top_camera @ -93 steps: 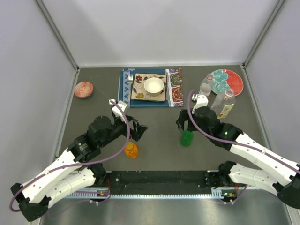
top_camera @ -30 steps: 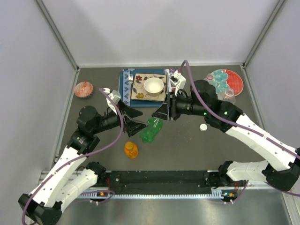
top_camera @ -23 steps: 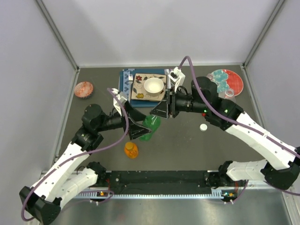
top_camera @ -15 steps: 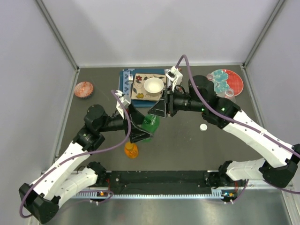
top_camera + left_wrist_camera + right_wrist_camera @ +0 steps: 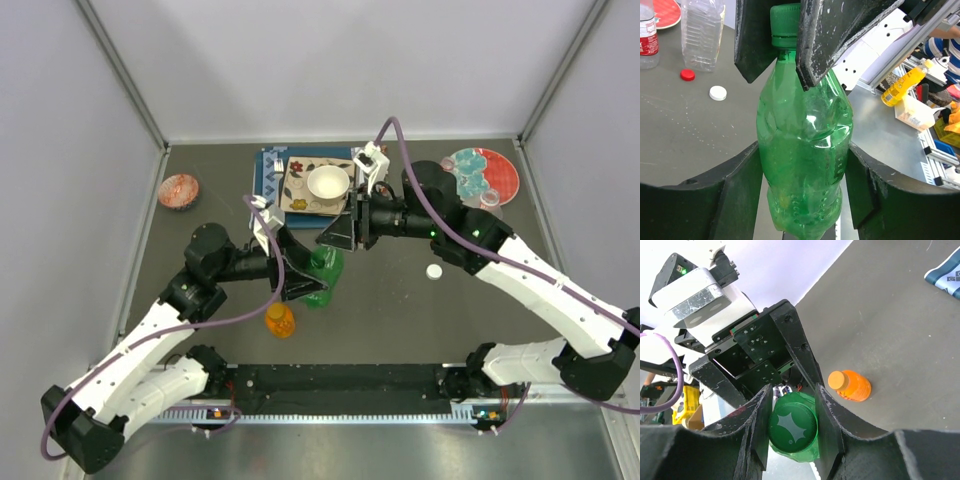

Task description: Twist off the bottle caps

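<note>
While the green bottle [image 5: 801, 115] is held between the two arms, its body is clamped by the left gripper [image 5: 803, 160], whose fingers are pressed against opposite sides of the dented plastic. The green cap [image 5: 792, 427] is seated on the neck and is pinched from both sides by the closed right gripper [image 5: 793, 402]; in the left wrist view the same dark fingers are seen closed around the cap at the far end of the bottle. From overhead, the bottle is seen tilted near the middle of the table [image 5: 400, 310], just in front of the patterned mat that carries the white bowl [image 5: 328, 183]. The orange bottle [image 5: 280, 320] is stood upright near the green one, toward the arm bases, with its orange cap [image 5: 838, 380] screwed on. A red cap [image 5: 687, 75] and a white cap [image 5: 718, 93] are laid loose on the table, apart from each other, near the small clear bottle with the red label [image 5: 647, 37] and the larger clear bottle [image 5: 702, 32].
</note>
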`<state>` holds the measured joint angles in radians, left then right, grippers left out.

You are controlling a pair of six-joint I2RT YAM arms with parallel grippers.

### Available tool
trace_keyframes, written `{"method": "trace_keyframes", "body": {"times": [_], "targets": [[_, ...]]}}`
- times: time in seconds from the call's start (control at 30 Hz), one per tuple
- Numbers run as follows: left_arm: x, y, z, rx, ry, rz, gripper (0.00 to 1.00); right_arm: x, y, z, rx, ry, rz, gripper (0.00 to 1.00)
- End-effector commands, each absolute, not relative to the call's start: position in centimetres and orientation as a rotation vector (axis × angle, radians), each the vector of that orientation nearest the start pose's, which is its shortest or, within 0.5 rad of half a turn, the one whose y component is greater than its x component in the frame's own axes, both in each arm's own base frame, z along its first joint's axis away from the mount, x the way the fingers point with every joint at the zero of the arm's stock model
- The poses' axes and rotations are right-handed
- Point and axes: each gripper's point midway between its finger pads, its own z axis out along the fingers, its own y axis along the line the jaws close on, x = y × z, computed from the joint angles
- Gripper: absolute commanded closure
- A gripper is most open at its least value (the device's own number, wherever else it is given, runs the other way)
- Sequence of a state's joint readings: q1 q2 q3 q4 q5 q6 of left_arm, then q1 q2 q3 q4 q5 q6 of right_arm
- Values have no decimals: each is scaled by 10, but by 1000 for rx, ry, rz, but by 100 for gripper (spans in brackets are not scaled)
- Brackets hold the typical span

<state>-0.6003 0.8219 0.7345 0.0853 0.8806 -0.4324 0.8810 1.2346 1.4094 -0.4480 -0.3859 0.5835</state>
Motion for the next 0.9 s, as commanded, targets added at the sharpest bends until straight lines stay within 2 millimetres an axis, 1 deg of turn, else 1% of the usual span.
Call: {"method": "trace_keyframes", "body": {"times": [0.0,0.03,0.07,0.1,0.13,0.2,0.23,0.27,0.33,0.37,0.4,0.43,0.47,0.53,0.57,0.63,0.73,0.87], "targets": [[147,-264,314,852,1510,-1323,51,172,337,410,-562,1819,1351,68],[152,-262,316,843,1501,-1284,53,172,335,411,-548,1815,1341,48],[156,-260,316,823,1507,-1252,53,177,329,414,-510,1808,1313,42],[160,-258,318,816,1500,-1216,53,178,327,416,-494,1803,1303,37],[170,-254,319,767,1512,-1156,56,180,324,418,-476,1799,1293,30],[176,-251,316,749,1544,-1096,58,186,319,421,-424,1790,1260,26],[187,-247,316,697,1562,-1035,59,188,316,422,-406,1789,1246,25],[191,-246,317,679,1567,-1006,62,193,314,422,-370,1789,1219,24],[195,-245,315,663,1582,-951,64,196,312,422,-331,1792,1196,25],[205,-241,315,613,1592,-891,66,202,309,422,-292,1794,1169,25],[202,-244,315,622,1586,-871,67,205,309,419,-271,1804,1155,27],[203,-245,314,617,1590,-847,67,207,308,418,-253,1811,1145,30],[211,-239,315,568,1600,-780,67,210,308,417,-227,1821,1135,32],[205,-246,313,603,1592,-759,67,217,310,415,-199,1833,1102,35],[208,-245,313,586,1598,-724,67,221,309,411,-182,1847,1076,36],[207,-248,312,594,1599,-689,68,226,313,408,-172,1858,1061,37],[207,-250,312,595,1602,-667,69,228,317,405,-165,1869,1052,38],[207,-252,311,597,1603,-657,69,232,323,394,-167,1897,1040,40]]}}
